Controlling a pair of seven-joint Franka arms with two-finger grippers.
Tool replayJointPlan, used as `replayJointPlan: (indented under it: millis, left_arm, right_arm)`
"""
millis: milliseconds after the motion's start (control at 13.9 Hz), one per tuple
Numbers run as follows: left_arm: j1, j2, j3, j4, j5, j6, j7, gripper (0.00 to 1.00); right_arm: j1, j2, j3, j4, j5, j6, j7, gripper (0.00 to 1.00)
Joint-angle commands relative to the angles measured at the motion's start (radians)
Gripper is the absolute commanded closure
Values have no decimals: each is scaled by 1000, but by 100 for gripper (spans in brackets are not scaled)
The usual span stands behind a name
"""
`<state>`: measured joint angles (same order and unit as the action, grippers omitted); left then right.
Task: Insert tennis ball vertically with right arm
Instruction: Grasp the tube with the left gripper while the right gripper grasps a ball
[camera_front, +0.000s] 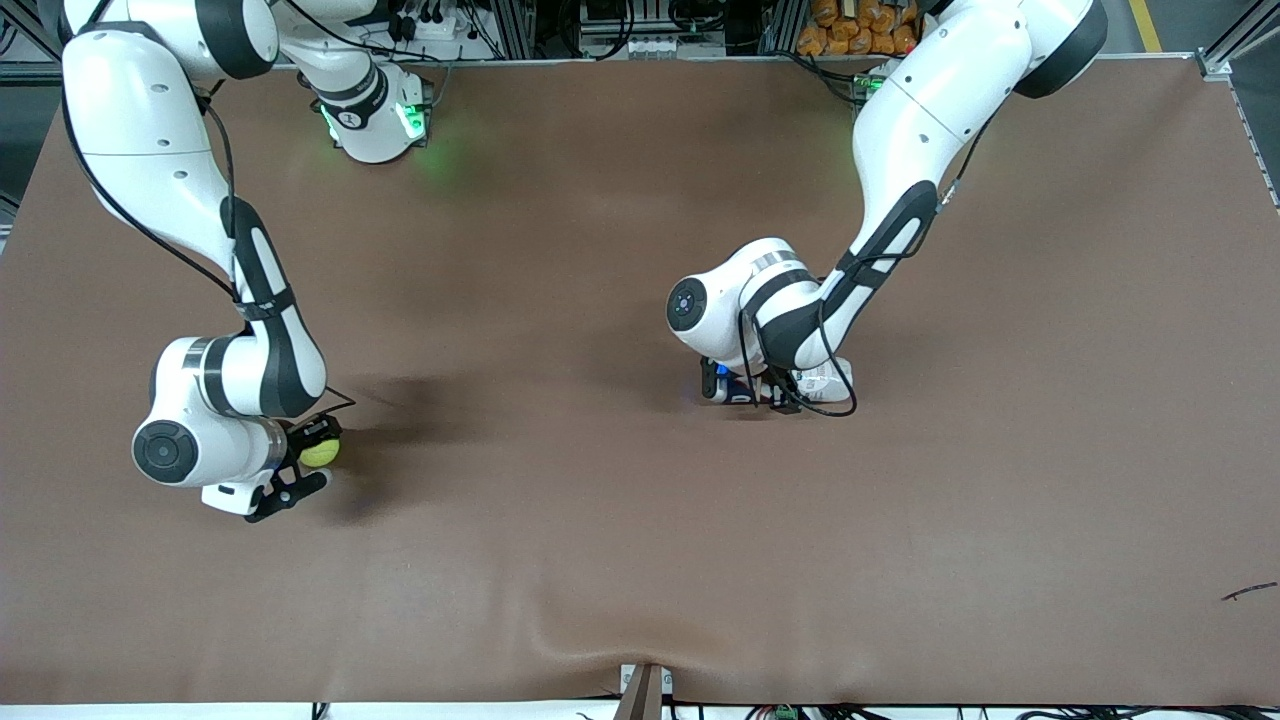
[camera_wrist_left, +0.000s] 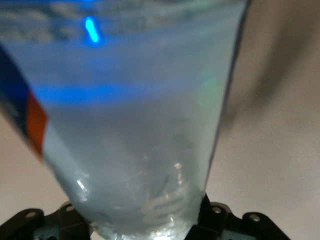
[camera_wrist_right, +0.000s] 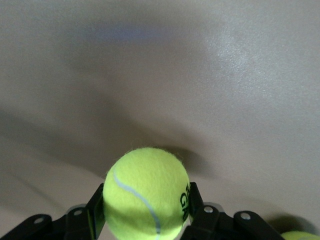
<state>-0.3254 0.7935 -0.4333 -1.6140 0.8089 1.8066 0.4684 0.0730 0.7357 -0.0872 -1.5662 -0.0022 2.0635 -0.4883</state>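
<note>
Both arms reach low over the desk (camera_front: 640, 560), wrists bent down. The right gripper (camera_wrist_right: 147, 212), at its own end, has its jaws clamped shut on a load; the left gripper (camera_wrist_left: 145, 225), mid-desk, likewise grips.

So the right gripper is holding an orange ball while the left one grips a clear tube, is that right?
Not quite: the ball is yellow-green, not orange, as the right wrist view shows. The rest holds: the right gripper is shut on it, and the left gripper grips the clear tube.
</note>
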Motion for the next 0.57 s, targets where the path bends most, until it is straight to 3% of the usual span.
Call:
replayJointPlan:
  millis: [0, 502]
  left_arm:
    - [-14, 12, 7, 37, 18, -7, -19, 27]
    - [-26, -36, -4, 89, 12, -13, -30, 26]
  right_arm:
    - [-7, -13, 4, 8, 7, 1, -10, 61]
    - [11, -81, 7, 38, 63, -6, -4, 61]
